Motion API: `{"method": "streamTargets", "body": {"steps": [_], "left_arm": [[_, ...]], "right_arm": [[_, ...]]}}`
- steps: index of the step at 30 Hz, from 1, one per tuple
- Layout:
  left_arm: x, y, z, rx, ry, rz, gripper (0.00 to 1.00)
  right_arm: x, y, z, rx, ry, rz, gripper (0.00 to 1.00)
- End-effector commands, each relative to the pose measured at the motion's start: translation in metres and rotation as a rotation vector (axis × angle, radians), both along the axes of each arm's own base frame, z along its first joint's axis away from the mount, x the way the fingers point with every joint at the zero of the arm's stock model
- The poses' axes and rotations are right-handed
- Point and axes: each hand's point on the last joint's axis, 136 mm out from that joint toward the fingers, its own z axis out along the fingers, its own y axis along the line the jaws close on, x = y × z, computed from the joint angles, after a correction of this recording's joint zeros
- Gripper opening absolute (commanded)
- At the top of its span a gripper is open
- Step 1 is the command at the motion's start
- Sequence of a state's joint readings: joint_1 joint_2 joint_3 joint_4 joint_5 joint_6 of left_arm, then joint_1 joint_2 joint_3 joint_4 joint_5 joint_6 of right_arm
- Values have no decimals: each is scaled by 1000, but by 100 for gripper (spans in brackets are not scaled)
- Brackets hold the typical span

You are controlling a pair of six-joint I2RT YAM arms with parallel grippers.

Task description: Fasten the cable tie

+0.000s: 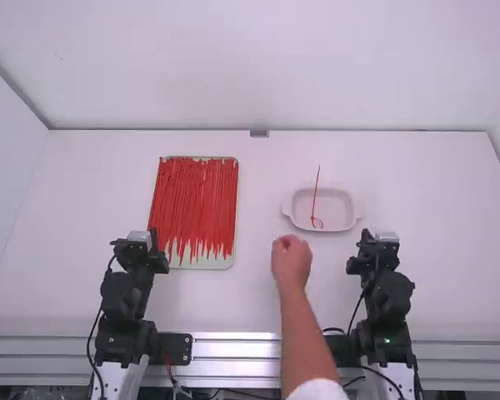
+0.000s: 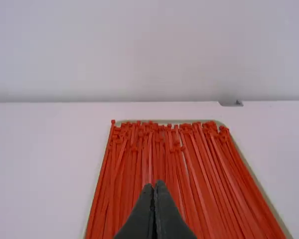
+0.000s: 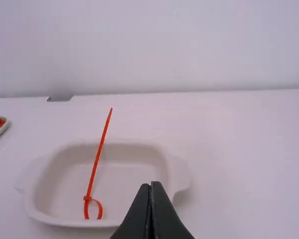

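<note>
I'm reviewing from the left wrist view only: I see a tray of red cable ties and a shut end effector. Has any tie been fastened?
Observer: Yes. One red plastic cable tie, closed into a small loop, lies in a white rectangular dish with side handles.
Operator: Where is that dish?
Observer: It sits to the right of the pale flat tray, apart from it.
Operator: And the other arm?
Observer: The right end effector is shut and empty, short of the dish's near rim.
</note>
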State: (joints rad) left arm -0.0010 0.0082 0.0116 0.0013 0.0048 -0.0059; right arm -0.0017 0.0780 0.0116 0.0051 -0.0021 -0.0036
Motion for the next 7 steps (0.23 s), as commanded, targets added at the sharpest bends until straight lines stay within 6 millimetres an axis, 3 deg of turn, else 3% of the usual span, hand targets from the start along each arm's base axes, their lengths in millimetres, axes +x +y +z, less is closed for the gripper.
{"method": "streamTargets", "body": {"steps": [1, 7], "left_arm": [[0, 1, -4, 6, 5, 5, 0], [0, 1, -4, 6, 5, 5, 0]], "right_arm": [[-1, 0, 0, 3, -16, -1, 0], [-2, 0, 11, 3, -61, -1, 0]]}}
